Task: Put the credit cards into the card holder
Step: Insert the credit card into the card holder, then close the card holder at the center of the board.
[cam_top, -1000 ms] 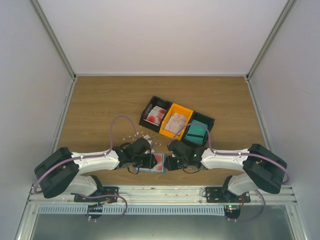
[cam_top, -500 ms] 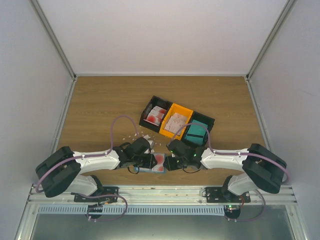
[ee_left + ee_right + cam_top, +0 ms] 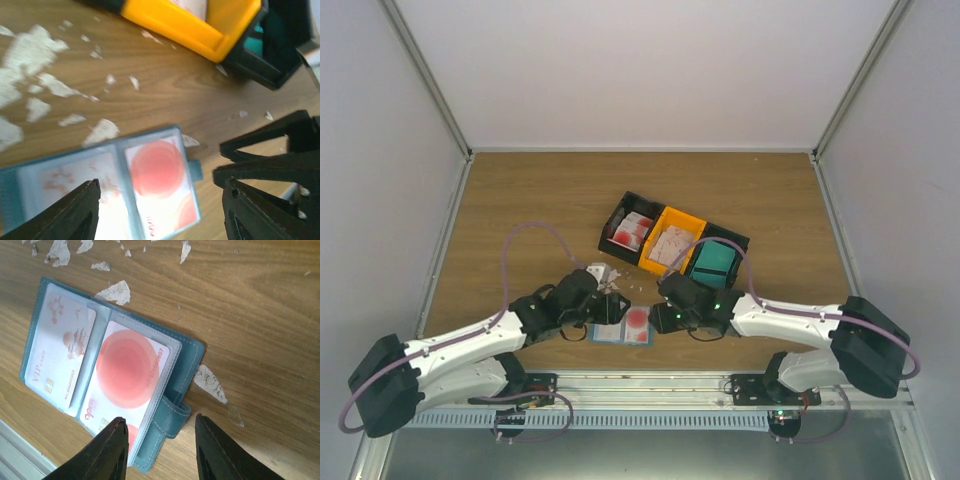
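Card holder (image 3: 191, 361): open flat, two credit cards (image 3: 127, 375) pocketed. Left gripper (image 3: 160, 207) has lifted above the holder, right gripper (image 3: 160, 442) slightly less high, both released and empty. Insertion looks finished.

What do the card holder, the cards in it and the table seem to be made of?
Card holder: likely faux leather, matte blue, stitched edge, clear glossy pockets. Cards: probably printed plastic, slight sheen. Table: wood or wood-look laminate, visible grain.
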Robot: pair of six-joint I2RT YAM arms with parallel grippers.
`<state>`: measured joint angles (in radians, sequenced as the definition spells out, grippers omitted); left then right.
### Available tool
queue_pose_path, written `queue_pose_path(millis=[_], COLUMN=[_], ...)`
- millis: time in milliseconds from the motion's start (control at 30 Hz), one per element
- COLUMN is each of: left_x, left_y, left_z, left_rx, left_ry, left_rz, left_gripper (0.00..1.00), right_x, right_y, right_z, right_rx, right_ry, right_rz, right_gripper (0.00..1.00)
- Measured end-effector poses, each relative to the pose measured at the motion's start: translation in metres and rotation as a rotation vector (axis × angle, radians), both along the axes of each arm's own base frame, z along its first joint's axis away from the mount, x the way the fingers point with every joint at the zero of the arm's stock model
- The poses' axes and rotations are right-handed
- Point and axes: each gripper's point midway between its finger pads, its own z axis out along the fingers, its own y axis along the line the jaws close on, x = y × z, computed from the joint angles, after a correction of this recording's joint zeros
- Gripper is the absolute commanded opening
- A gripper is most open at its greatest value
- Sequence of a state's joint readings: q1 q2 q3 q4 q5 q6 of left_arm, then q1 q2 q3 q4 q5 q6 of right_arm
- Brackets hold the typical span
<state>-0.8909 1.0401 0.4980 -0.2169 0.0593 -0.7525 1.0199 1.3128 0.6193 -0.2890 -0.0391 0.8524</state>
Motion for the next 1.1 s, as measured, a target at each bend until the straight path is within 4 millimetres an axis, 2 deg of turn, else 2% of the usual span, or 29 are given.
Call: queue_pose_path(millis=[100,267,300,367,533,700,933,1100], left_x=[0.01,0.013,0.013,0.012,0.01,0.011,0.001,-0.006], left_y=[0.02,0.055,0.061,0.071,0.09,0.095,0.095,0.089], left_z=[0.004,-0.015,-0.021,-0.029,-0.04,-0.038,-0.049,-0.055], left_rx=[0.002,0.023,0.022,0.018,-0.008,-0.039,-0.049,-0.077], left_ry=[-0.026,0.001,0.013,0.032,0.06,0.037,0.074,0.105], left_rz=[0.086,0.185,0.201,0.227,0.284,0.294,0.272,0.235], left_gripper=[0.73,0.78,0.83,0.98,0.99,0.99,0.99,0.99], right_x=[0.003,0.005,0.005,0.005,0.004,0.0,-0.003,-0.003], right_y=[0.003,0.016,0.019,0.026,0.042,0.045,0.04,0.036], right_z=[0.004,0.005,0.004,0.003,-0.001,-0.01,-0.018,-0.024], right_rx=[-0.012,-0.047,-0.057,-0.076,-0.113,-0.145,-0.183,-0.205], right_ry=[-0.02,-0.046,-0.051,-0.058,-0.076,-0.072,-0.053,-0.04], right_rz=[0.008,0.043,0.05,0.066,0.098,0.115,0.108,0.092], right_gripper=[0.45,0.5,0.5,0.5,0.51,0.5,0.42,0.4])
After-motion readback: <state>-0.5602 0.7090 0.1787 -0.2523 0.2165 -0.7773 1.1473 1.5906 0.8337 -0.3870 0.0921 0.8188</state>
